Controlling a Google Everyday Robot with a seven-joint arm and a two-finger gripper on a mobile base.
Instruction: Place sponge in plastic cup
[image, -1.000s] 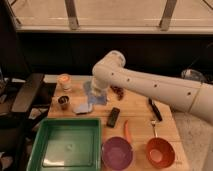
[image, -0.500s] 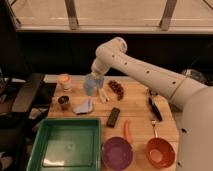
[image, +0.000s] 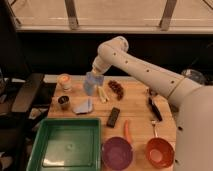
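My gripper hangs over the far left part of the wooden table. It is shut on the sponge, a small pale blue-grey pad, and holds it off the table. The light-blue plastic cup stands upright just below and slightly left of the sponge. The two overlap in this view, so I cannot tell whether they touch.
An orange-and-white cup and a small dark metal cup stand left of the blue cup. A folded blue cloth lies in front of it. Near the front are a green tray, a black bar, a carrot, a purple bowl and an orange bowl.
The gripper has moved across above the table from near the blue cloth, taking the sponge with it, and now hangs by the blue cup.
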